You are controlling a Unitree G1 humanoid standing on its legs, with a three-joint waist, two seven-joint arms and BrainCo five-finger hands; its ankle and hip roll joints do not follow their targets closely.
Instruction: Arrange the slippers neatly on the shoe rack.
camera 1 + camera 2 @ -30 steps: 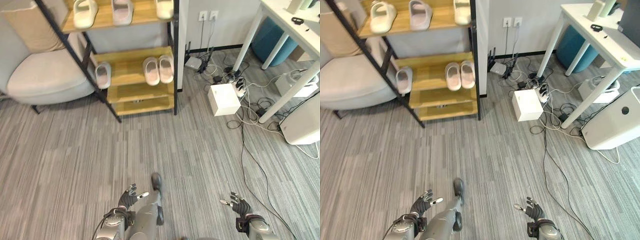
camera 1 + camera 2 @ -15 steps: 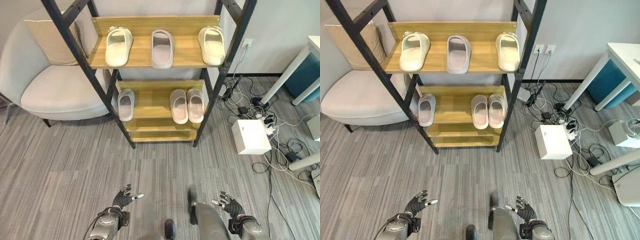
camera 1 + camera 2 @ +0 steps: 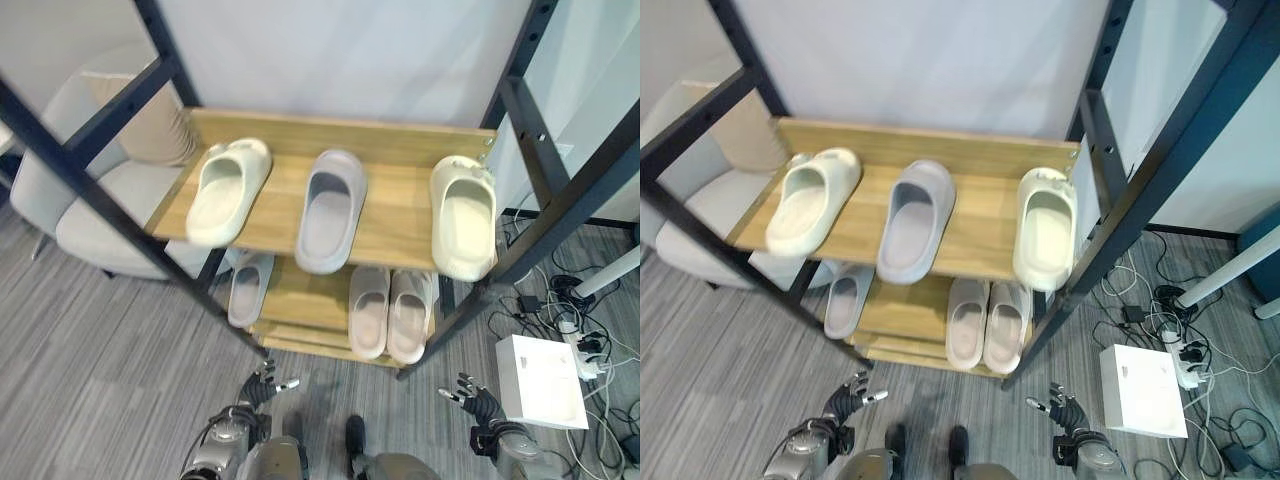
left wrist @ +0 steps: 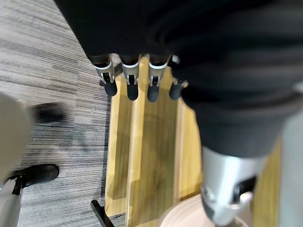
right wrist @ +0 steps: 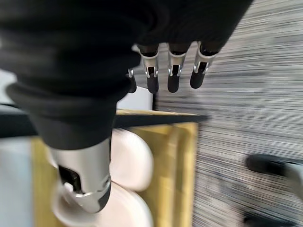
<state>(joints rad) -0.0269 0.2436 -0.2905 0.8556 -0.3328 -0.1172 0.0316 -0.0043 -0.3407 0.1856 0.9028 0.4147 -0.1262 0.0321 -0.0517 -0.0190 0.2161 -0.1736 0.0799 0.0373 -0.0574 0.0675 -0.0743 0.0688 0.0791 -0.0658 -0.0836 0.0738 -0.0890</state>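
Top shelf: three slippers lie on the upper board of the shoe rack [image 3: 395,225]. The cream slipper [image 3: 228,190] at the robot's left sits angled, its heel overhanging the front edge. The grey slipper [image 3: 330,208] lies in the middle, also past the edge. The second cream slipper [image 3: 462,215] lies at the right, well apart from its mate, heel over the front edge.

Lower shelf: a pale pair [image 3: 390,312] sits side by side, touching, already neat. A single pale slipper [image 3: 247,290] lies apart toward the left post.

Arrangement judgement: the two cream slippers are split by the grey one, so pairing is probably the work left; the grey slipper has no visible mate on its shelf.

Left hand [image 3: 262,384]: low, in front of the rack's foot, fingers spread and straight, holding nothing.

Right hand [image 3: 470,392]: low at the right, fingers likewise extended, empty.

Obstructions: the black slanted frame bars [image 3: 90,185] cross in front of both shelf ends and will likely constrain reach to the outer slippers.

Surroundings: a light armchair [image 3: 110,195] with a cushion stands left of the rack; a white box [image 3: 545,380] and tangled cables [image 3: 560,300] lie on the carpet to the right.
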